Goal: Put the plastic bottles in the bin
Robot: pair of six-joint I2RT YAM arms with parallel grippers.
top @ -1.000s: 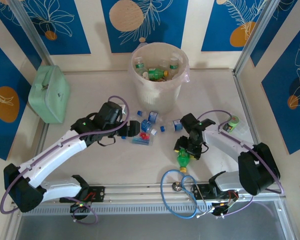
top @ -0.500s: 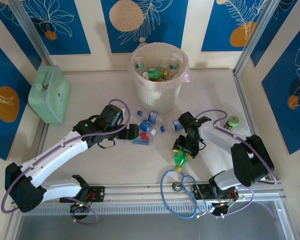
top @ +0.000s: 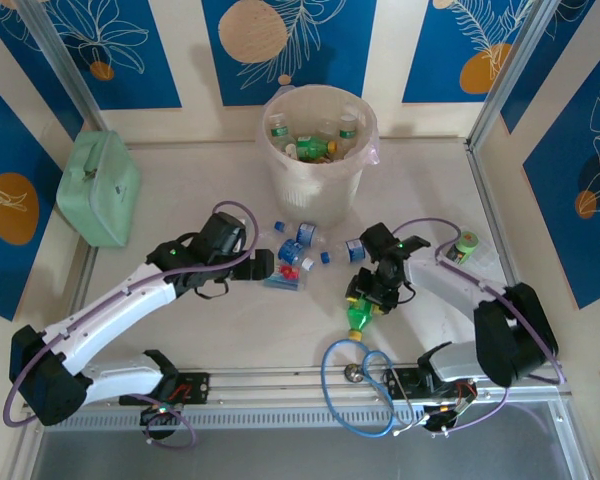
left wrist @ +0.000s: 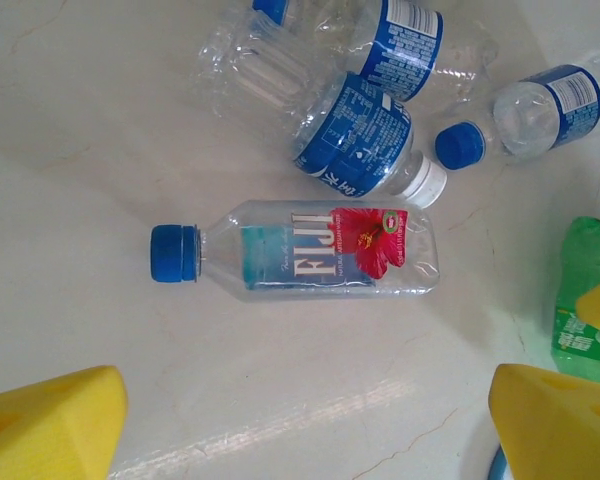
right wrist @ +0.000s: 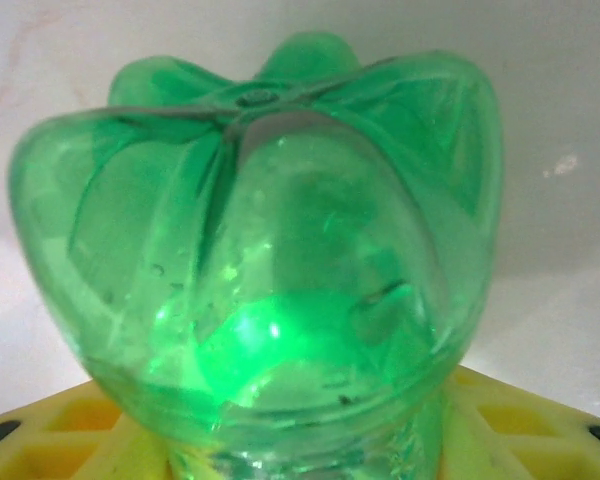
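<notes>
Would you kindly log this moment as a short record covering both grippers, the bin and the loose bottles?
left gripper: open, aimed at the lying Fiji bottle
right gripper: shut on the green bottle
bin: upright, several bottles inside
loose bottles: clear blue-label ones clustered on the table in front of the bin

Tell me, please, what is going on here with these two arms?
The arms are putting plastic bottles into the bin. The right end effector is shut on a green bottle. The left end effector hangs open above a Fiji bottle lying on the table beside others. Several bottles lie in the bin.
</notes>
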